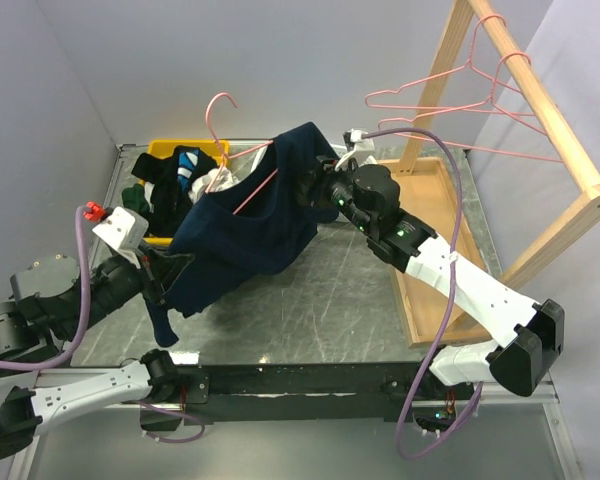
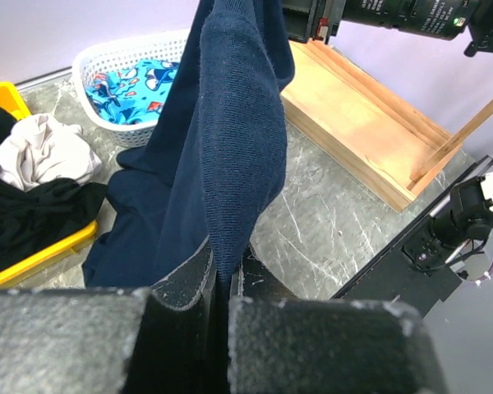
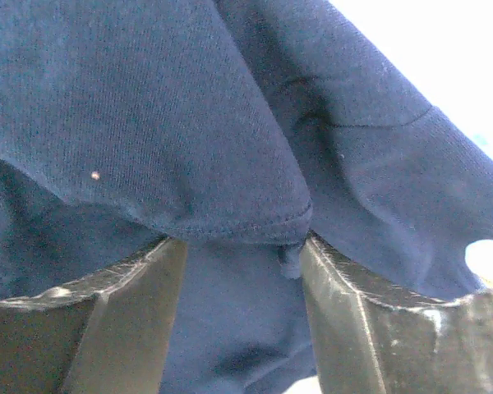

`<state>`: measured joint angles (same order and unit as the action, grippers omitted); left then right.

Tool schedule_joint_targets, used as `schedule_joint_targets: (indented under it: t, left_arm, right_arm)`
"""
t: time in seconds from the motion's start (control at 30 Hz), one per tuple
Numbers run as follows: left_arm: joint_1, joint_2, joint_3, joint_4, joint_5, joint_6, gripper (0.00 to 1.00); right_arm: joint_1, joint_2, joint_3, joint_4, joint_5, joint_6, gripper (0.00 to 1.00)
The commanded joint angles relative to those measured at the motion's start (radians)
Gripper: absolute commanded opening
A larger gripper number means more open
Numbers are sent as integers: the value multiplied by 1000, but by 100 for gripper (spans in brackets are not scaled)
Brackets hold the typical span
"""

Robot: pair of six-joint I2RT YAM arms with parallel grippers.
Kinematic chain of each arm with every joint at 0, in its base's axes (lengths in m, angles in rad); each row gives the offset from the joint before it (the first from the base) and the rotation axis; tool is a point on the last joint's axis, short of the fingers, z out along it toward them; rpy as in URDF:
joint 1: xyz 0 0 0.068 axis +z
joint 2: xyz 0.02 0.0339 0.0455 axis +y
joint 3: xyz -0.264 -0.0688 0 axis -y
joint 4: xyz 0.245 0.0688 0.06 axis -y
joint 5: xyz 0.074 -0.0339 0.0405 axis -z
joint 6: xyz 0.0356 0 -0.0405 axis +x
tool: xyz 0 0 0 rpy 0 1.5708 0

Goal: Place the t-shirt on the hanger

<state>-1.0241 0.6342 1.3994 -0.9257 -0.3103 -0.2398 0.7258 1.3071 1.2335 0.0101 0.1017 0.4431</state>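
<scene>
Table, seen from above. The navy t-shirt [image 1: 245, 235] is held up off the middle of the tabletop [image 1: 330, 300], bunched, its lower end trailing down toward 7 o'clock. The pink hanger [image 1: 220, 100] pokes out of the shirt at 11 o'clock, hook uppermost. Parts of both arms and the bottom bar show; the rest is covered.

Left gripper [image 2: 218, 275] at the shirt's 8 o'clock: fingers closed tight on a fold of the shirt, cloth rising straight from the pinch.

Right gripper [image 3: 242, 246] at the shirt's 2 o'clock: fingers [image 3: 123, 320] stand well apart, a stitched hem draped across the gap, not pinched.

Yellow bin [image 1: 195, 148] with a clothes heap [image 1: 165, 190] at the table's 10 o'clock, just behind the shirt. Wooden rack [image 1: 545, 115] at 2 o'clock, carrying spare pink hangers [image 1: 450, 100].
</scene>
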Motion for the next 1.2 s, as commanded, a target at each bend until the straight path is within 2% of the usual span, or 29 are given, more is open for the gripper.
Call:
schedule_joint_targets:
  t: [0.0,0.1,0.13,0.2,0.23,0.27,0.37,0.5,0.73,0.87,0.97,1.0,1.1,1.17]
  left_arm:
    - [4,-7,64,76,19,27,1]
    - [4,-5,75,59,23,28,1]
    - [4,-2,75,53,25,30,1]
    - [4,-5,56,45,22,31,1]
    - [4,-19,41,48,28,31,1]
    - [4,-30,-6,56,30,19,1]
    - [4,-74,-112,99,51,-7,1]
    - [4,-82,-139,84,86,-21,1]
    - [4,-51,-37,81,172,13,1]
    - [4,1,68,56,224,69,1]
    - [4,22,134,71,211,103,1]
    - [4,30,151,71,215,111,1]
    - [4,71,232,73,235,146,1]
    - [4,104,308,88,226,163,1]
  right_arm:
    - [-2,-19,-3,90,-30,55,59]
    - [0,-17,10,68,-4,62,40]
    - [0,-23,17,57,31,62,26]
    - [0,-52,56,-4,82,57,13]
    - [0,-61,75,-48,145,57,1]
    - [0,-77,98,-138,183,55,0]
    - [-2,-104,193,-251,292,45,0]
    - [-5,-100,318,-358,368,-13,0]
    - [-51,49,474,-499,244,-61,0]
    - [-81,95,549,-567,194,-60,10]
    - [-83,40,541,-518,133,-78,36]
    - [-82,17,502,-500,122,-84,57]
    - [-83,-38,480,-487,118,-93,81]
    - [-81,-80,450,-477,124,-87,89]
